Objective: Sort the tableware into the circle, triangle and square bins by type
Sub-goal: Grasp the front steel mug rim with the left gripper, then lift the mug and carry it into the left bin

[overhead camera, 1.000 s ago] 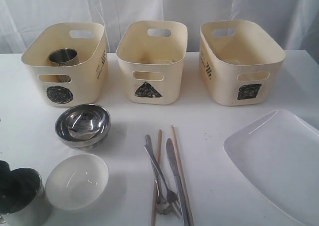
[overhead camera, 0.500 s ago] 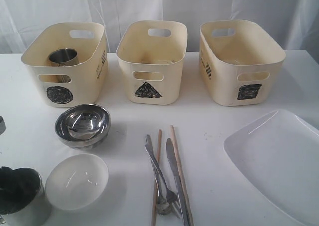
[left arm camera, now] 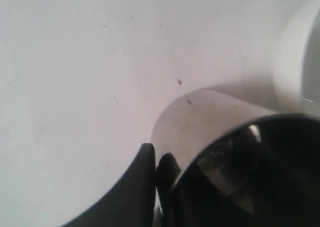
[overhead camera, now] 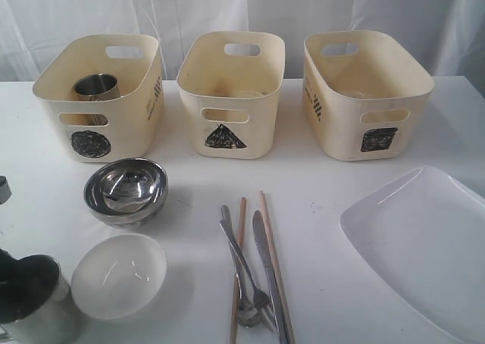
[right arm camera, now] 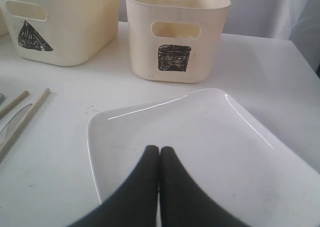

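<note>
Mug step: left gripper (left arm camera: 156,157) pinches the wall of the steel mug (left arm camera: 210,122), standing beside the white bowl (overhead camera: 119,276). Next we judge a straight lift, then carry to the circle bin (overhead camera: 125,124) by the other mug (overhead camera: 96,86). Right gripper (right arm camera: 159,149) closed, empty, above the plate (right arm camera: 210,137).

White table (overhead camera: 318,185), faintly speckled, before a pale, seemingly fabric curtain (overhead camera: 174,10) in folds.
</note>
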